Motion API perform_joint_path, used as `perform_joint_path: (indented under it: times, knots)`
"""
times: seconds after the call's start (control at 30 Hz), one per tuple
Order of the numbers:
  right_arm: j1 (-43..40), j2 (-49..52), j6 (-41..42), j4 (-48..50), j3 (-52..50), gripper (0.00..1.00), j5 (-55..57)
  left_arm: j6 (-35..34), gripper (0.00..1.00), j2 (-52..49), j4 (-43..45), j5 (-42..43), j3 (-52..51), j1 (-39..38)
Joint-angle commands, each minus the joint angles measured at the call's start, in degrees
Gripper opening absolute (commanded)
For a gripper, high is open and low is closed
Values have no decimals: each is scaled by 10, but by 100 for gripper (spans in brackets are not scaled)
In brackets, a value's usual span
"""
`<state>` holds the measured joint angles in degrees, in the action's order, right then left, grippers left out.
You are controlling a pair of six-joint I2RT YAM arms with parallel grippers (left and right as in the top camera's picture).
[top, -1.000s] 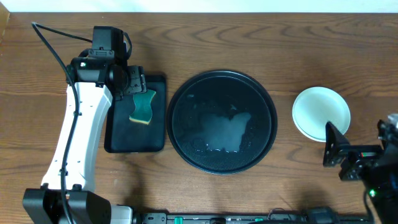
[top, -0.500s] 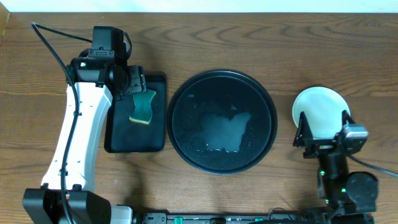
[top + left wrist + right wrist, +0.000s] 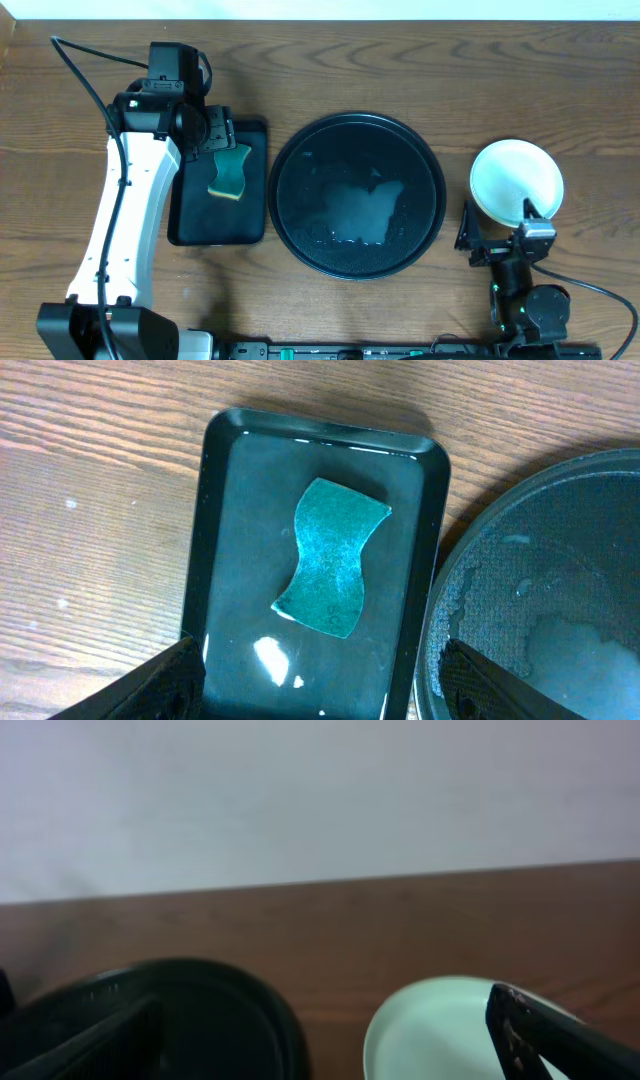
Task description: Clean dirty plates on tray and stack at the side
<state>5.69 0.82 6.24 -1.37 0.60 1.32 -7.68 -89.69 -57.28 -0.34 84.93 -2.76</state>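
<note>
**A:** Overhead, we find the tray [image 3: 287, 150] bare of plates, with only a film of water [image 3: 360, 212] on it. The plates [image 3: 515, 178] sit stacked on the table [image 3: 420, 60] to its right, clear of the rim.

**B:** So we judge the job all but done. From above we can't count the stack, since only a mint top shows.

**A:** Left wrist gives us the sponge [image 3: 330, 560] whole, flat in the small rectangular tray [image 3: 225, 560], under the left gripper [image 3: 322, 650], which is spread and empty.

**B:** Right wrist shows us the stack's rim low and side-on beside the tray's edge. The right gripper [image 3: 322, 1005] is splayed, pinching nothing.
</note>
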Motion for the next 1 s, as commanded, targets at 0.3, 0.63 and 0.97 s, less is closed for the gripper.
perform_joint_path:
  times: [0.3, 0.63, 0.97]
  knots:
    - [-4, -4, -5, -29, -3, 99, -24, -5, 76, -3, -3, -1, 4, 2]
    - [-4, -4, -5, -29, -3, 99, -24, -5, 76, -3, -3, -1, 4, 2]
    - [-4, -4, -5, -29, -3, 99, -24, 0, 76, 14, -1, -23, 4, 2]
